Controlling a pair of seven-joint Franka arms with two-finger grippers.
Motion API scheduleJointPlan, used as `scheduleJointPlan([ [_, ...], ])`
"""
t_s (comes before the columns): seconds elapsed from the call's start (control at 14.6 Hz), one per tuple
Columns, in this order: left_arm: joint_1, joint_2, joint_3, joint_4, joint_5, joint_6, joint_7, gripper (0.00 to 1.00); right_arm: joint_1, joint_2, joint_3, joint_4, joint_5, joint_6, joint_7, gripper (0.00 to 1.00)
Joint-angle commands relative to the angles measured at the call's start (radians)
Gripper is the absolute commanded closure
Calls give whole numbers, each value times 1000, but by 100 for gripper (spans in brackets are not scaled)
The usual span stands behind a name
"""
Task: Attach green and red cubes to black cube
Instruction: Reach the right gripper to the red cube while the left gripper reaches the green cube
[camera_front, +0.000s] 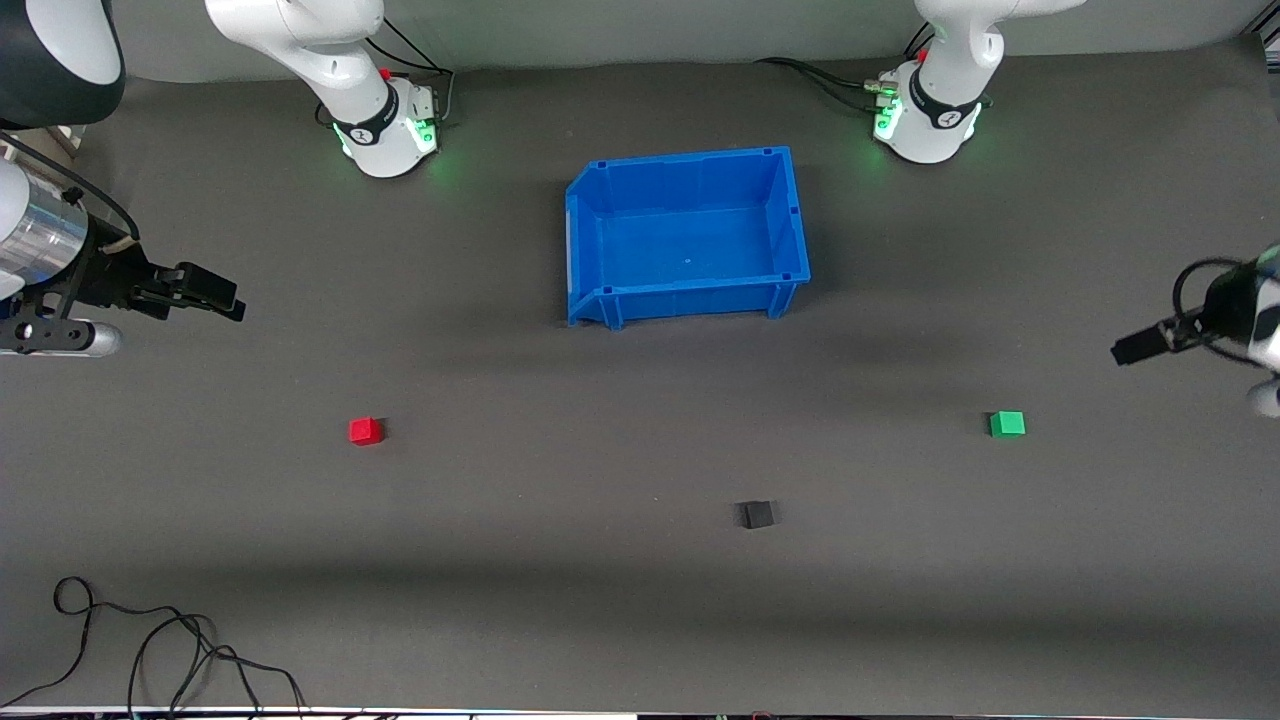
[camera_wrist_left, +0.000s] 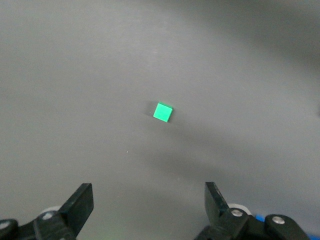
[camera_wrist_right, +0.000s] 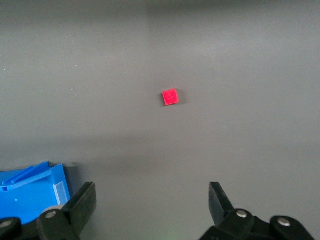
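The red cube (camera_front: 366, 431) lies on the mat toward the right arm's end; it also shows in the right wrist view (camera_wrist_right: 170, 97). The green cube (camera_front: 1007, 424) lies toward the left arm's end and shows in the left wrist view (camera_wrist_left: 163, 112). The black cube (camera_front: 757, 514) lies between them, nearer to the front camera. My right gripper (camera_front: 225, 302) is open and empty, up over the mat at the right arm's end. My left gripper (camera_front: 1128, 350) is open and empty, up over the mat at the left arm's end.
An empty blue bin (camera_front: 688, 236) stands mid-table near the arm bases; its corner shows in the right wrist view (camera_wrist_right: 31, 192). Loose black cables (camera_front: 150, 650) lie at the table's front edge toward the right arm's end.
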Motion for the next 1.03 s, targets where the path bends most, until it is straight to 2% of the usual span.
scheduleJointPlan([
  [0.0, 15, 23, -4, -97, 22, 123, -276, 1, 6, 83, -6, 5, 6, 56, -19, 0],
  [0.34, 38, 140, -3, -115, 40, 178, -538, 1, 6, 287, -7, -4, 6, 198, -19, 0],
  [0.48, 66, 173, -3, -192, 25, 288, -684, 3, 5, 364, -7, -10, 4, 261, -19, 0],
  [0.55, 93, 202, -7, -213, 28, 331, -739, 8, 5, 405, -7, -10, 4, 289, -19, 0],
  [0.62, 88, 213, -6, -249, 27, 382, -764, 10, 5, 442, -7, -10, 4, 310, -19, 0],
  [0.75, 75, 233, -9, -281, 27, 483, -956, 15, 9, 488, -7, -33, 4, 374, -19, 0],
  [0.96, 26, 290, -7, -315, 42, 612, -1096, 15, 17, 527, -7, -82, 3, 476, -19, 0],
])
